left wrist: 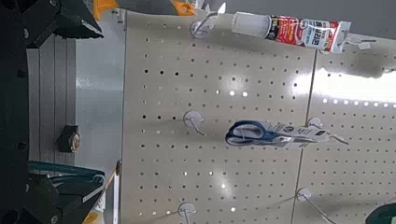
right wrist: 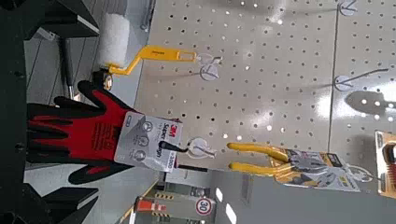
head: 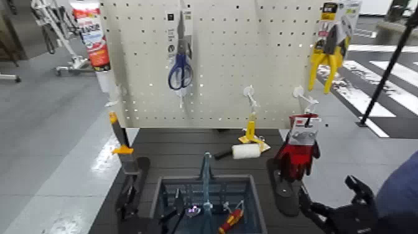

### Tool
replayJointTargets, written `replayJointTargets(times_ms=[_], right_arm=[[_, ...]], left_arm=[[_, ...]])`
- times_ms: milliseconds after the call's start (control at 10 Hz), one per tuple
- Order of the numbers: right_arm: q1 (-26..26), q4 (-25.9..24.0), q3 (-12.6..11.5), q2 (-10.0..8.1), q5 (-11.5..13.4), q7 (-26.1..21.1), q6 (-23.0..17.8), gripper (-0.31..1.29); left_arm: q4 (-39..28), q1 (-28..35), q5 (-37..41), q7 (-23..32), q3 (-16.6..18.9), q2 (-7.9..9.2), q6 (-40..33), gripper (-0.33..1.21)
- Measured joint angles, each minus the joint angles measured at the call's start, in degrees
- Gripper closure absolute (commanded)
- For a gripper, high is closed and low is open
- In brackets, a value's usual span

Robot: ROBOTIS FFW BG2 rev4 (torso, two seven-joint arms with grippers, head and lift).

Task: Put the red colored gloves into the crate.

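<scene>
One pegboard [head: 211,62] (pale), grey floor [head: 50,124] behind.

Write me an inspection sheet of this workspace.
Surface: dark slatted table below a white pegboard.
Job's things: red-and-black work gloves on their header card, hanging at the pegboard's lower right; grey-blue crate on the table, handle upright.
Clutter: red-and-yellow screwdriver inside the crate; blue-handled scissors, yellow-handled pliers and paint roller hanging.
Grippers: left open, by the crate's left side; right open, beside the gloves, apart from them.
Cables: nothing seen at the table.
Surroundings: grey floor; unidentified blue shape, right edge.
</scene>
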Motion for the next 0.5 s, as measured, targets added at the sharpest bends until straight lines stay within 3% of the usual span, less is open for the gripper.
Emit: replayJointTargets(times_ms=[100, 500], right_arm=[[-2.02, -0.07, -2.28, 0.1, -0.96, 4.36, 2.44, 0.1], [-10.27, 2.3, -10.55, -0.23, -4.82, 14.49, 10.02, 0.11]], left_arm=[[0.0, -0.02, 0.02, -0.02, -0.09, 0.0, 0.0, 0.15], [0.33, -0.31, 0.08, -0.16, -0.54, 0.0, 0.0, 0.15]])
